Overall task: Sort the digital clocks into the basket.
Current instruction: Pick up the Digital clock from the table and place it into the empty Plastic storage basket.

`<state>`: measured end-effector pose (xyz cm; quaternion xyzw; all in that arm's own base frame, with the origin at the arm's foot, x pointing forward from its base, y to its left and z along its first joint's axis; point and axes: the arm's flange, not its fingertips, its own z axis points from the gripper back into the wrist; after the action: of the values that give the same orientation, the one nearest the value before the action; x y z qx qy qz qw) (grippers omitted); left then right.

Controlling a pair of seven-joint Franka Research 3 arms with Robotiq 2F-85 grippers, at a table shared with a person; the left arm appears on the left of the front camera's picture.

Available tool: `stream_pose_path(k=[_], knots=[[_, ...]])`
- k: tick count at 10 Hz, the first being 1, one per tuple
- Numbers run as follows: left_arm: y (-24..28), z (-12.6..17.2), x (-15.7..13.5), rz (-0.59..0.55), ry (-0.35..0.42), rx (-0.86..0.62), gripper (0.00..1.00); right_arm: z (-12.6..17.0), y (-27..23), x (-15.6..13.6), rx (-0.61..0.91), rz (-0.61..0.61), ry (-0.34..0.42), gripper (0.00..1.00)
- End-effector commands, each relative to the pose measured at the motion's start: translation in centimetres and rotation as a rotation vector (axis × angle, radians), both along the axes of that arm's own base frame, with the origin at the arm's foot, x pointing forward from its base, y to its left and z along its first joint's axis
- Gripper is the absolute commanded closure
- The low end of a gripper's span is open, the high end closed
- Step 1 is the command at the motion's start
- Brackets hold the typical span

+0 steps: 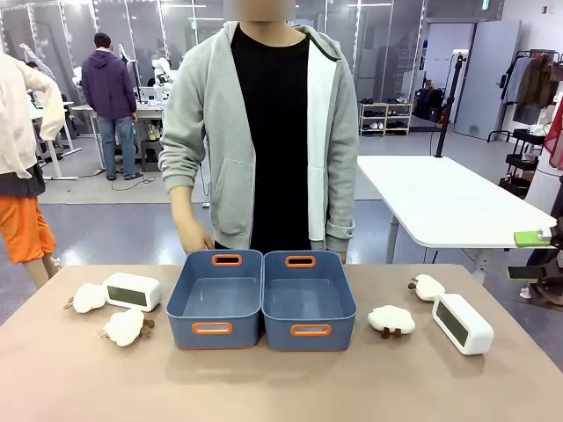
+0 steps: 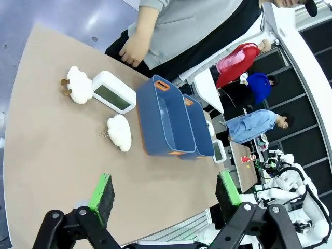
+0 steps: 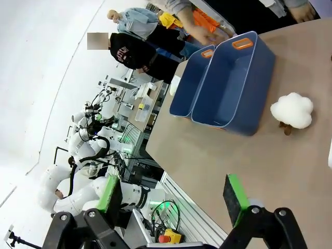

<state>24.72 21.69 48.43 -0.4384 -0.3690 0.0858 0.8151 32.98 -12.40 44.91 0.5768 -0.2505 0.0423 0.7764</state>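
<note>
Blue bins (image 1: 214,299) sit central, clock (image 1: 133,291) at nine, clock (image 1: 462,323) at three: likely one per arm. Left end effector (image 2: 165,181), right end effector (image 3: 172,185) gape.

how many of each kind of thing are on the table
white rounded plastic digital clocks with dark grey faces: 2
fluffy white plush sheep toys: 4
blue rectangular plastic bins with orange-rimmed handle slots: 2
total: 8

Both grippers spread wide, both empty.
The left gripper (image 2: 166,193) and the right gripper (image 3: 174,196) each hold their green-padded fingers (image 2: 102,193) well apart.
</note>
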Motion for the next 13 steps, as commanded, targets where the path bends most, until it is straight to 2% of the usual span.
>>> stream_pose_path(k=[1, 13], knots=[[0.20, 0.03, 0.01, -0.009, -0.026, -0.010, 0.00, 0.04, -0.07, -0.01, 0.006, 0.001, -0.008, 0.00], [0.20, 0.03, 0.01, -0.009, -0.026, -0.010, 0.00, 0.04, -0.07, -0.01, 0.006, 0.001, -0.008, 0.00]])
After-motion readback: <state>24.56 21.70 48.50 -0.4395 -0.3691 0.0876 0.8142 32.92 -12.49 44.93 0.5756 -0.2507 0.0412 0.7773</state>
